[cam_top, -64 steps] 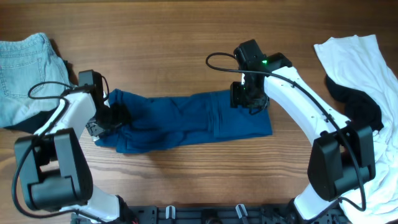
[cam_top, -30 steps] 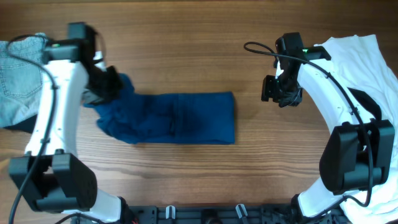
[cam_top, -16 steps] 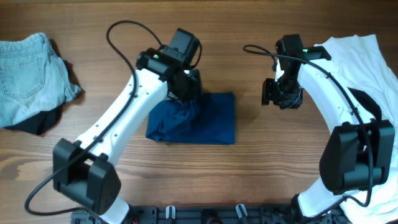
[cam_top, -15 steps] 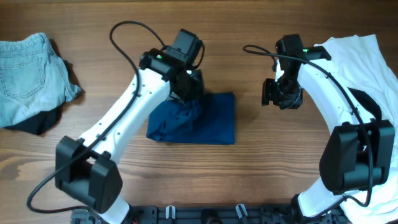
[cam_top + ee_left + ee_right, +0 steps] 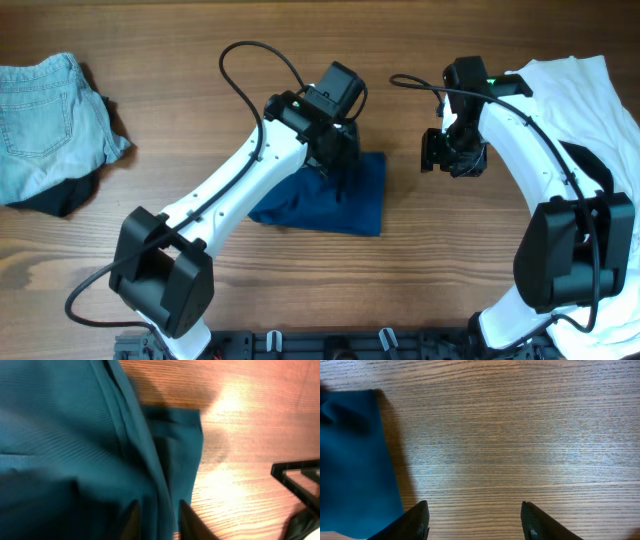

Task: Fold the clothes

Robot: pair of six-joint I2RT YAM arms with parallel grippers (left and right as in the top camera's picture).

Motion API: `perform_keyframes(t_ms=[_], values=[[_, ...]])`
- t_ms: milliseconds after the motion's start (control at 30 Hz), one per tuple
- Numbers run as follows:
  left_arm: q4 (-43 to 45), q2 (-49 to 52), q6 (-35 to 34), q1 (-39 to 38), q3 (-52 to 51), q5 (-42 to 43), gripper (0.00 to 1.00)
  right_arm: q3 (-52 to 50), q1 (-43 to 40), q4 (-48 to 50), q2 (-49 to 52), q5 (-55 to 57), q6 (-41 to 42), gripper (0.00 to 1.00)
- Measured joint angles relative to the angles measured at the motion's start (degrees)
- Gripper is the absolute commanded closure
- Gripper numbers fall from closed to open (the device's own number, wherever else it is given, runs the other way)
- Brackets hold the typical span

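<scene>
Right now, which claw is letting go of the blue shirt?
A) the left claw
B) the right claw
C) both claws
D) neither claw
A: the left claw is opening, letting go of a fold of the blue shirt, while the right claw hangs open over the table, touching no cloth.

A big brown wooden table [image 5: 150, 40] fills the whole view from above. Thin dark grain lines run across it from 9 o'clock to 3 o'clock. The wood looks warm and evenly lit, with only small soft shadows on it. At 6 o'clock a black rail [image 5: 300, 348] with little pale hooks sits along the table's edge. In the left wrist view the wood looks reddish, and shiny bright spots of light [image 5: 232, 402] glow at 1 o'clock and 4 o'clock. In the right wrist view the wood is paler, with a grey shadow [image 5: 407, 460] at 9 o'clock.
</scene>
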Motion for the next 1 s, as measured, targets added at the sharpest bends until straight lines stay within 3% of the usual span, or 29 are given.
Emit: perform_keyframes(t_ms=[67, 233, 433, 600, 733, 767, 800, 867, 1000], values=[[-0.02, 0.00, -0.42, -0.63, 0.02, 1.01, 0.48, 0.00, 0.00, 0.02, 0.00, 0.00, 0.00, 0.40], [-6.80, -2.10, 4.11, 0.35, 2.08, 0.59, 0.46, 0.00, 0.00, 2.64, 0.00, -2.25, -2.27, 0.39], [-8.72, -16.11, 5.84, 17.68, 5.53, -5.31, 0.37, 0.00, 1.14, 8.68, 0.00, -28.17, -16.37, 0.32], [-9.90, -12.74, 6.05, 27.41, 5.70, -3.23, 0.28, 0.00, 12.41, 13.25, 0.00, -29.05, -19.58, 0.30], [-12.35, -6.82, 6.08, 29.00, 5.62, 0.33, 0.25, 0.00, 21.31, 16.61, 0.00, -23.74, -17.99, 0.31], [-12.81, -5.42, 6.16, 28.98, 5.62, 1.05, 0.25, 0.00, 22.91, 16.81, 0.00, -22.32, -17.35, 0.36], [-13.40, -3.48, 6.25, 28.87, 5.57, 1.86, 0.25, 0.00, 24.68, 16.92, 0.00, -20.11, -16.35, 0.52], [-13.77, -1.27, 6.25, 28.65, 5.55, 2.64, 0.25, 0.00, 26.38, 17.11, 0.00, -16.61, -13.94, 0.96], [-13.84, 3.02, 6.54, 27.45, 5.46, 3.76, 0.25, 0.00, 27.32, 14.47, 0.02, -5.68, -1.14, 0.96]])
